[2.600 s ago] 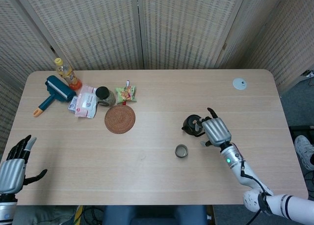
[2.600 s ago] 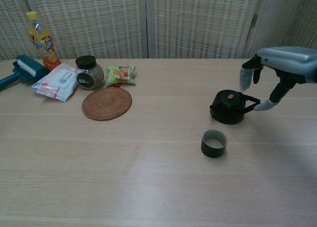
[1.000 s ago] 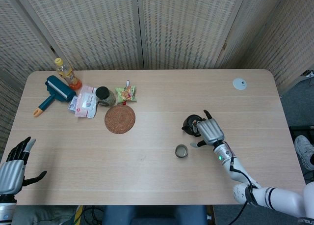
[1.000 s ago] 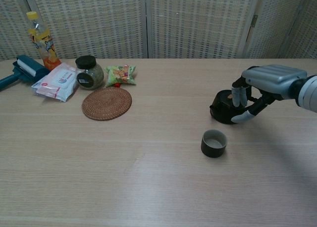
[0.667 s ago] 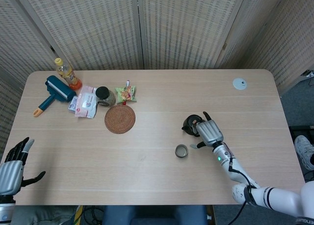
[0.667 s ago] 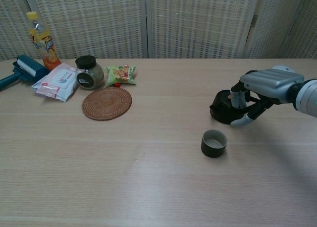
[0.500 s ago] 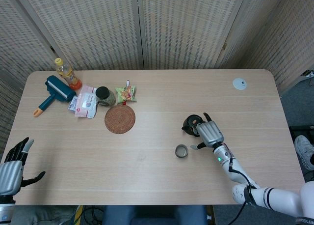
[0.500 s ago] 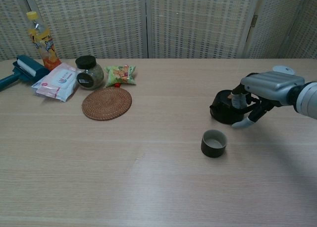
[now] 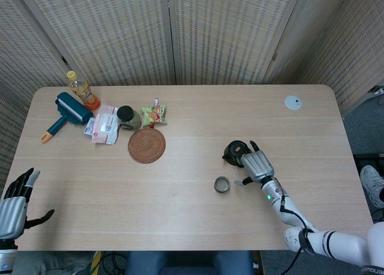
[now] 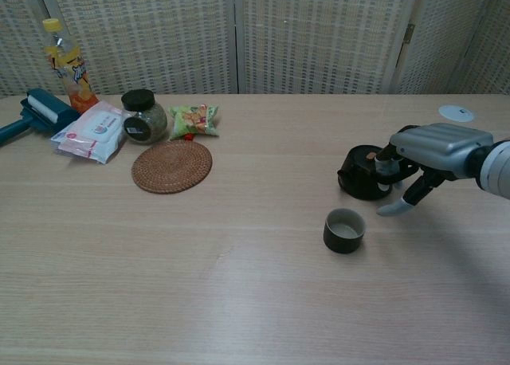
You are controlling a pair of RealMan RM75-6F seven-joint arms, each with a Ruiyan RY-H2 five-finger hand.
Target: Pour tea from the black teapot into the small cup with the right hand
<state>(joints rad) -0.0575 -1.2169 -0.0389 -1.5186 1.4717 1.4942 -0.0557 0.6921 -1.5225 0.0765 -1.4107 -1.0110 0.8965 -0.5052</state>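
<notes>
The black teapot (image 9: 233,149) (image 10: 362,174) stands upright on the table, right of centre. Just in front of it sits the small dark cup (image 9: 222,184) (image 10: 344,229), upright. My right hand (image 9: 257,166) (image 10: 430,154) is low at the teapot's right side. Its fingers (image 10: 386,164) curl at the handle, and the thumb sticks out toward the table, apart from them. The teapot is not lifted. My left hand (image 9: 12,206) hangs open off the table's near left corner, seen in the head view only.
At the far left lie a woven coaster (image 10: 171,166), a lidded jar (image 10: 144,115), a snack packet (image 10: 194,119), a wipes pack (image 10: 92,131), a lint roller (image 10: 36,114) and an orange bottle (image 10: 64,64). A white disc (image 10: 455,113) lies at the far right.
My right hand has come down at the teapot's right side, with the fingers now at the handle. The teapot and cup have not moved. The left hand sank slightly.
</notes>
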